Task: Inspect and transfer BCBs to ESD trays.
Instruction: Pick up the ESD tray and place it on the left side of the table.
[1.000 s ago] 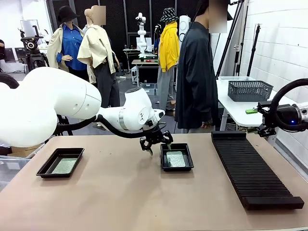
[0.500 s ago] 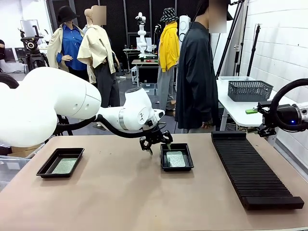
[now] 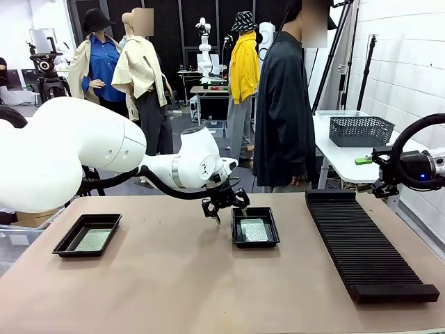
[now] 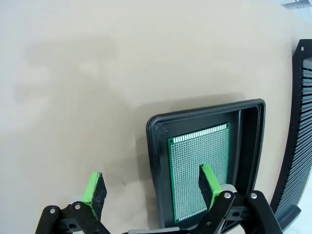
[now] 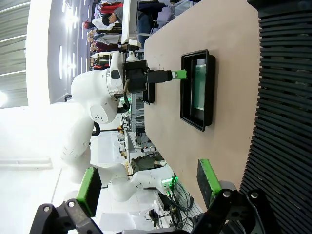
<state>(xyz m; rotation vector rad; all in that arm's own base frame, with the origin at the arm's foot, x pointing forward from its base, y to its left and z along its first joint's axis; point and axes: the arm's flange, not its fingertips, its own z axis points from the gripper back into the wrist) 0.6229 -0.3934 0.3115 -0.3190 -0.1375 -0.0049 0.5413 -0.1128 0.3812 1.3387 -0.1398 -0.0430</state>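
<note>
Beige tabletop [image 3: 181, 292] is seen stretching bare in the foreground, with a long black ribbed rack [image 3: 365, 247] laid along its right side. Farther in, the left gripper [image 3: 226, 207] is held low over the middle of the tabletop, its fingers [image 4: 95, 191] spread wide and gripping nothing. In the left wrist view one green-padded finger is poised above bare tabletop, while the other is poised over the middle ESD tray [image 4: 156, 161]. A green BCB [image 4: 197, 170] is shown lying flat inside that tray, directly beneath that finger; whether the pad touches it cannot be told. The tray's near-left rim sits between the two fingers. The rack is seen just beyond the tray's right rim in that view.

A second ESD tray [image 3: 66, 243] is placed well to the left of the fingers, near the tabletop's left edge, with another BCB [image 3: 92, 240] resting flat in it.

The right gripper [image 5: 146, 187] is held off the right end of the tabletop, well apart from both trays, its fingers likewise parted and empty. Its wrist view looks back across the rack toward the middle tray and the left arm.

At the far side, a person [image 3: 281, 111] in a dark long-sleeved garment is seen standing behind the tabletop, just beyond the middle tray.
</note>
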